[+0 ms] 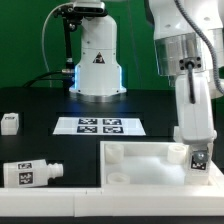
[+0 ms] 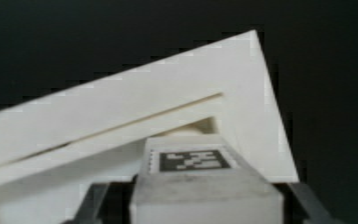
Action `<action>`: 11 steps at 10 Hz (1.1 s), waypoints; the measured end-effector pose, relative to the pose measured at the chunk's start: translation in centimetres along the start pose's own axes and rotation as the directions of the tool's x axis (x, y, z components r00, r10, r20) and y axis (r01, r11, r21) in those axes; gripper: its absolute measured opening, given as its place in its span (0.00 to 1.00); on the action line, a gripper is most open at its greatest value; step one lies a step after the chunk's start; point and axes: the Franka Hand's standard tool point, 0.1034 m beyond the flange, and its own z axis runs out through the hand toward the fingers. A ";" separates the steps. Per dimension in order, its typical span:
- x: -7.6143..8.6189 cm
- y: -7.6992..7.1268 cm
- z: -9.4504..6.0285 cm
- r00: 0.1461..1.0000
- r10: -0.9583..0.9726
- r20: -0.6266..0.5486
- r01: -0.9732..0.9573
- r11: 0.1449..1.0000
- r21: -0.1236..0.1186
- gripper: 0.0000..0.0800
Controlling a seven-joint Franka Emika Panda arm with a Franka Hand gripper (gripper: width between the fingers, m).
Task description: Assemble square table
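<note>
The white square table top [image 1: 150, 160] lies at the front of the black table, rim up, toward the exterior view's right. My gripper [image 1: 200, 158] is down over its corner at the exterior view's right and is shut on a white peg leg [image 1: 200, 157] with a black-and-white tag, held upright. In the wrist view the leg [image 2: 195, 176] sits between my dark fingers [image 2: 101, 203], tag facing the camera, above the top's corner [image 2: 176, 100]. Whether the leg touches the top I cannot tell. Another tagged leg [image 1: 32, 172] lies on its side at the front left. A third leg [image 1: 9, 122] lies at the far left.
The marker board [image 1: 98, 125] lies flat in the middle of the table behind the top. The robot's white base [image 1: 96, 60] stands at the back. A long white border wall [image 1: 50, 190] runs along the table's front edge.
</note>
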 end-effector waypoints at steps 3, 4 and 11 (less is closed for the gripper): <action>0.0 0.0 0.0 1.000 0.012 -0.001 -0.012 1.000 0.000 0.59; -0.1 -0.2 -0.4 1.000 -0.004 0.002 0.004 1.000 0.005 0.73; -1.5 0.7 -3.9 0.988 -0.147 0.036 0.147 0.989 -0.011 0.81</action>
